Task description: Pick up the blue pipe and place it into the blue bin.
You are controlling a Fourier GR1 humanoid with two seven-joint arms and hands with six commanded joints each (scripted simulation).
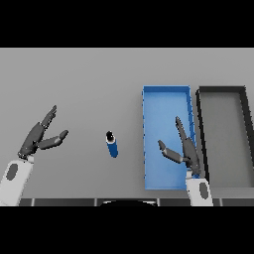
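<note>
The blue pipe (112,144) is a short blue cylinder with a dark open end, standing upright on the grey table a little left of centre. Right of it lies the blue bin (148,139), a long shallow tray with nothing inside. My right hand (184,147) hovers over the bin's right half, fingers straight and thumb spread, holding nothing. My left hand (37,139) is at the far left of the table, open, well apart from the pipe.
A dark grey bin (244,114) of the same shape stands directly right of the blue bin, their long sides nearly touching. Bare grey table surrounds the pipe.
</note>
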